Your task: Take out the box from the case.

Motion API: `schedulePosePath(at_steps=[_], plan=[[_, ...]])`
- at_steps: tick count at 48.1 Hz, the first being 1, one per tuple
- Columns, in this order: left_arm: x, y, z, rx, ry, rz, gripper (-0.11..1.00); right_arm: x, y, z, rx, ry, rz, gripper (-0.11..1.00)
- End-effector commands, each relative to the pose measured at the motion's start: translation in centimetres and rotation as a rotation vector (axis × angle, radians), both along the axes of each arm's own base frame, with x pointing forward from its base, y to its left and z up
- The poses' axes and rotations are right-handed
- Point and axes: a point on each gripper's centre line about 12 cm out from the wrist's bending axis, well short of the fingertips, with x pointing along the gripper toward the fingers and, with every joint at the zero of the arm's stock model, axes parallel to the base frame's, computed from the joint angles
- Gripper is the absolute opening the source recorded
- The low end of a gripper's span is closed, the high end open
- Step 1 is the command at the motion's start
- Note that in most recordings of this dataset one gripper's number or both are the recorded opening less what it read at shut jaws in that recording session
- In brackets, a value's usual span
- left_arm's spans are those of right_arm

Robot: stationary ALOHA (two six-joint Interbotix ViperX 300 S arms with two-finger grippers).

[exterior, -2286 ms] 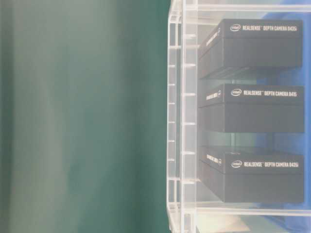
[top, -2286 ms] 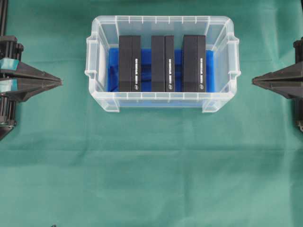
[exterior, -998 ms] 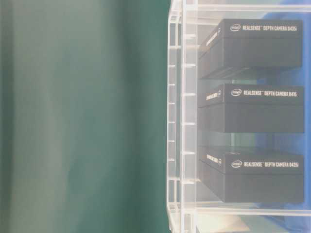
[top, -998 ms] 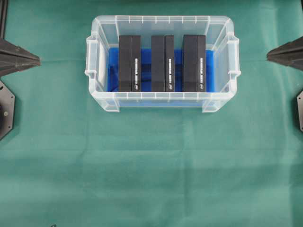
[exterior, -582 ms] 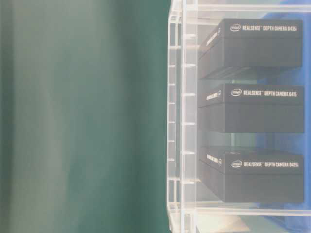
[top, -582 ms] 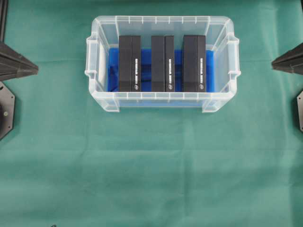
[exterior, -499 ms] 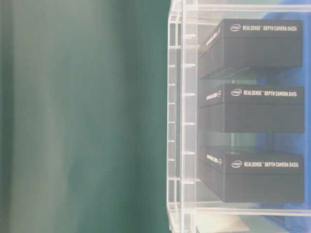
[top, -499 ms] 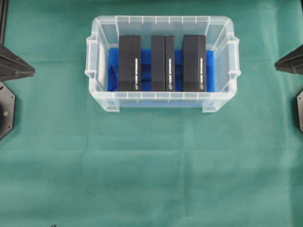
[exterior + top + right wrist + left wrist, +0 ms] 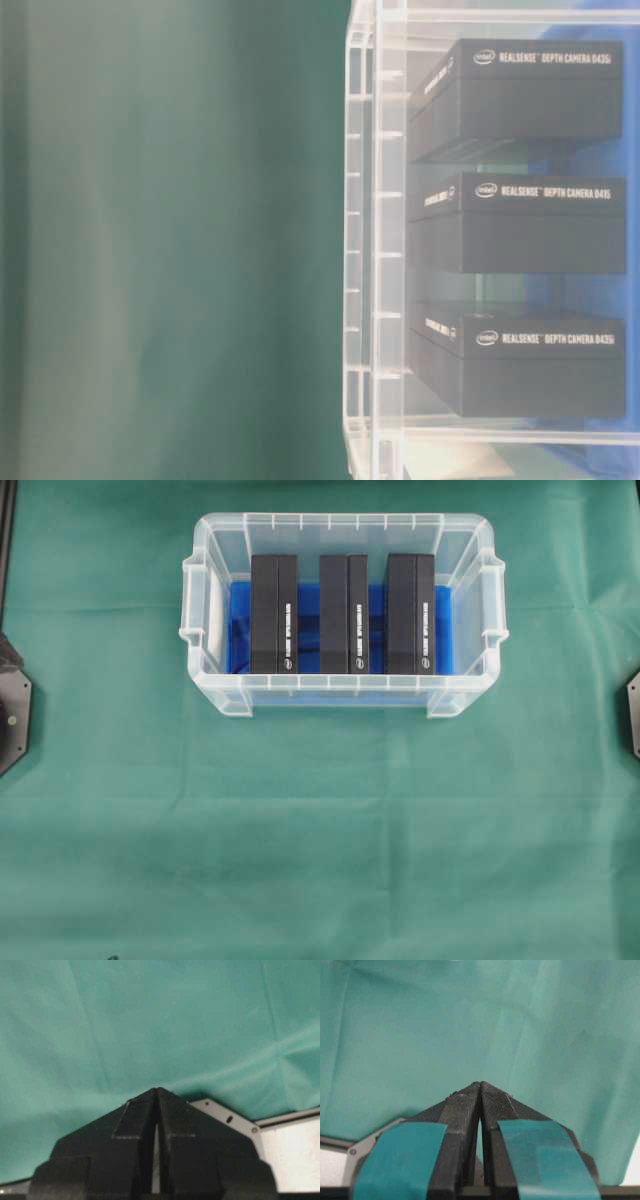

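Observation:
The case (image 9: 340,692) is a clear plastic bin with a blue lining, standing at the back middle of the green cloth. Three black boxes stand side by side inside it: left (image 9: 273,613), middle (image 9: 344,613) and right (image 9: 410,613). The table-level view shows the case wall (image 9: 375,250) and the same boxes (image 9: 530,225) through it. Neither gripper shows in the overhead view. My left gripper (image 9: 480,1085) is shut and holds nothing, hanging over bare green cloth. My right gripper (image 9: 157,1090) is also shut and empty, over cloth far from the case.
Green cloth (image 9: 320,850) covers the table around the case. Arm base plates sit at the left edge (image 9: 12,715) and right edge (image 9: 633,715). A pale metal plate (image 9: 235,1120) lies just beyond the right gripper's tips.
Both grippers have drawn back outward and left the overhead view at its left and right edges. The case and the boxes have not moved.

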Motion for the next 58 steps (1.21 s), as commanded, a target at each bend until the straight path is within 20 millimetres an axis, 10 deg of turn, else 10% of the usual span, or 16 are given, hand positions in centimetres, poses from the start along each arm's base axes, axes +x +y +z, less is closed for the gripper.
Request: schedulePosePath(at_steps=[1, 28, 58], plan=[[-0.1, -0.1, 0.8, -0.005, -0.023, 0.004, 0.01, 0.0, 0.0, 0.8, 0.004, -0.020, -0.003, 0.00], [-0.4, -0.1, 0.1, -0.380, 0.070, 0.820, 0.01, -0.2, -0.5, -0.2, 0.199, 0.093, -0.710, 0.00], [0.4, 0.9, 0.0, -0.408, 0.088, 0.985, 0.01, 0.9, -1.6, -1.0, 0.215, 0.114, -1.011, 0.00]])
